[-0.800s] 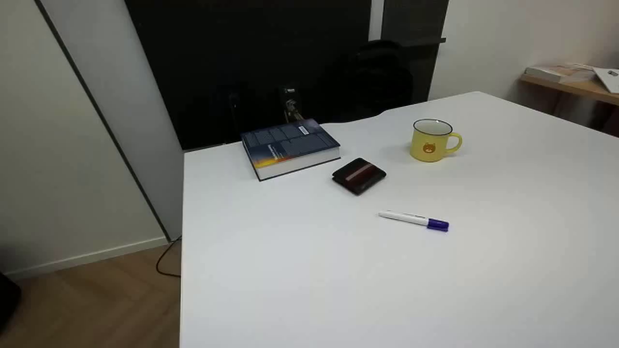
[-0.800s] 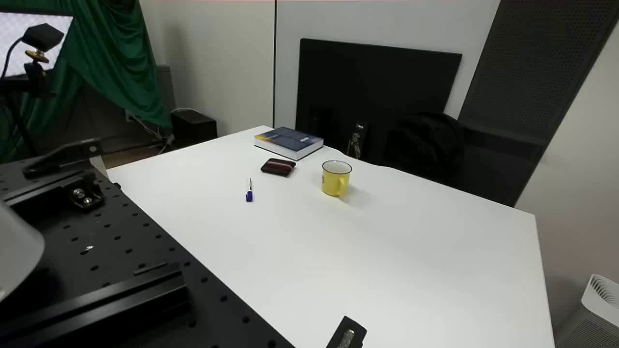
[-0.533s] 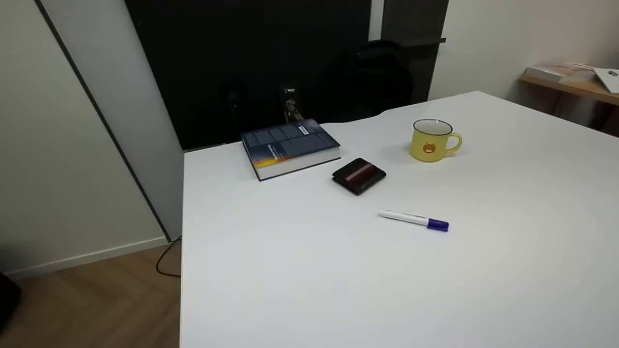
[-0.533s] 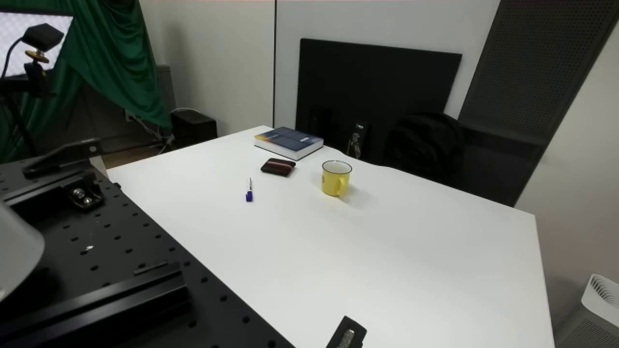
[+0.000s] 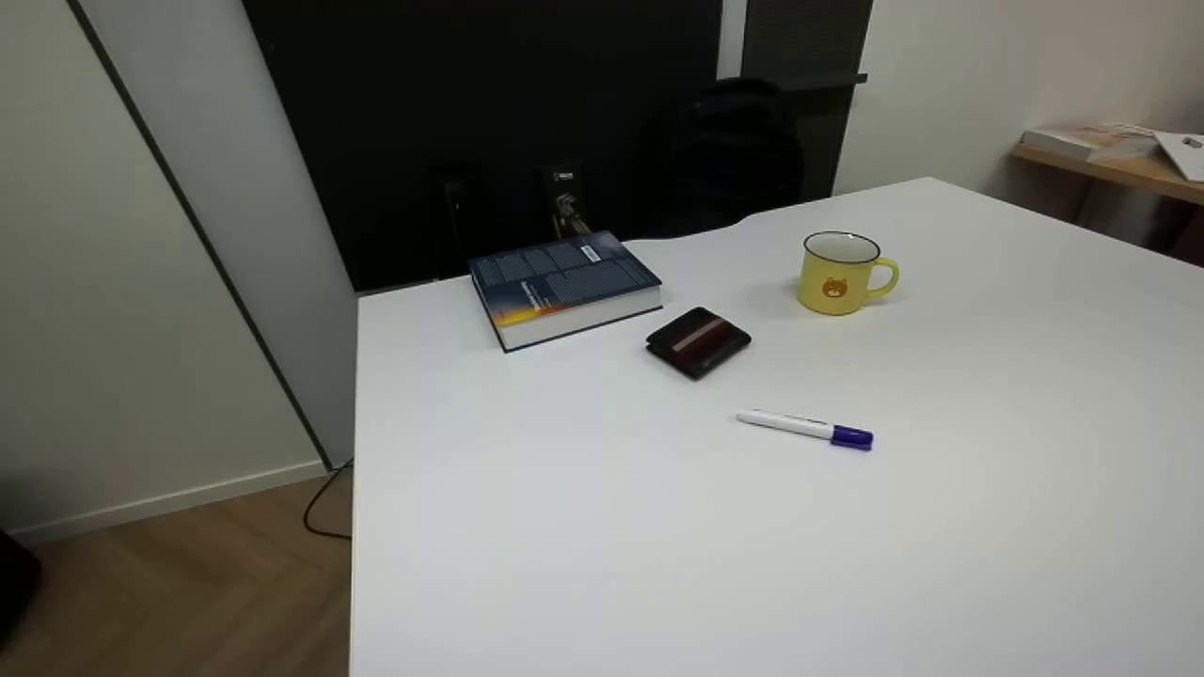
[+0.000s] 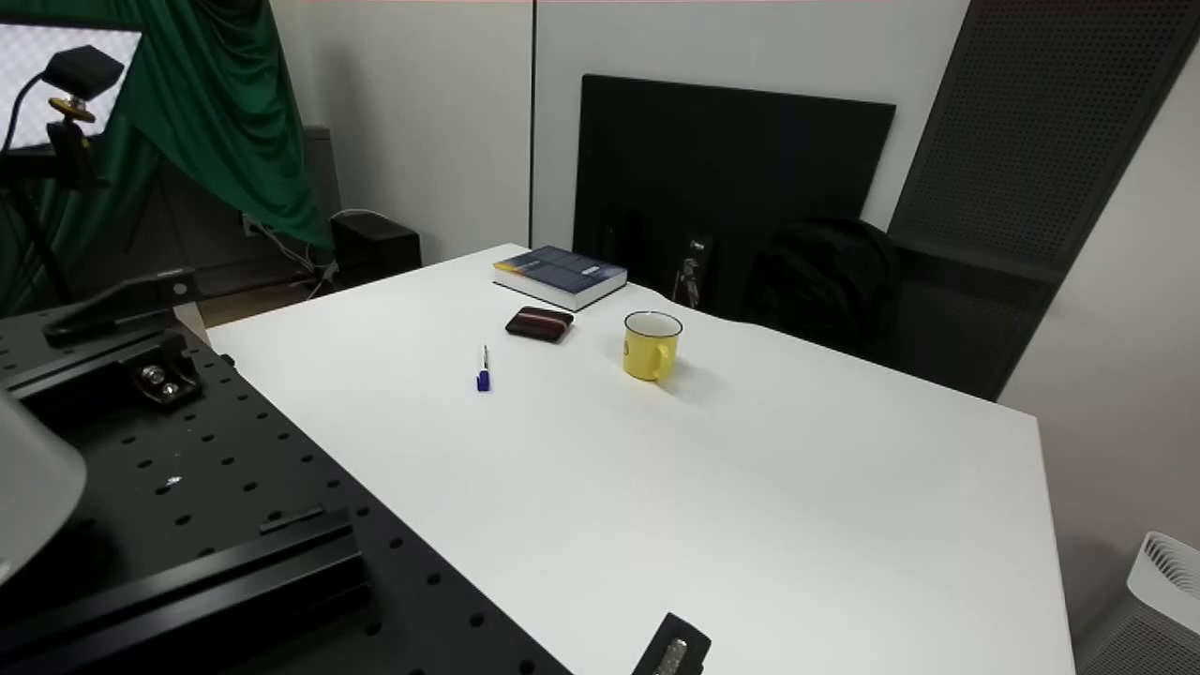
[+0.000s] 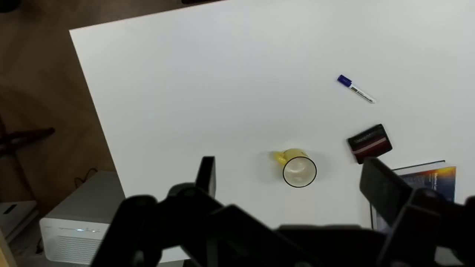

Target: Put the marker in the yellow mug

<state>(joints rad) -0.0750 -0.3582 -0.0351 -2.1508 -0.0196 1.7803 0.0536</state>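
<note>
White tabletop (image 5: 602, 536) bears marker (image 5: 804, 430) and yellow mug (image 5: 833, 285) apart, tool (image 7: 289, 172) spread wide

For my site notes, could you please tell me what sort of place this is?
Probably a robotics lab, though not certain: an exterior view shows a perforated black plate, a green curtain and a brightly lit panel.

Mug (image 5: 840, 273) yellow, brown face print (image 5: 834, 288); marker (image 5: 800, 427) white, blue-purple cap (image 5: 852, 437).

The mug (image 6: 647, 352) casts soft shadow on the bright table (image 6: 769, 487).
</note>
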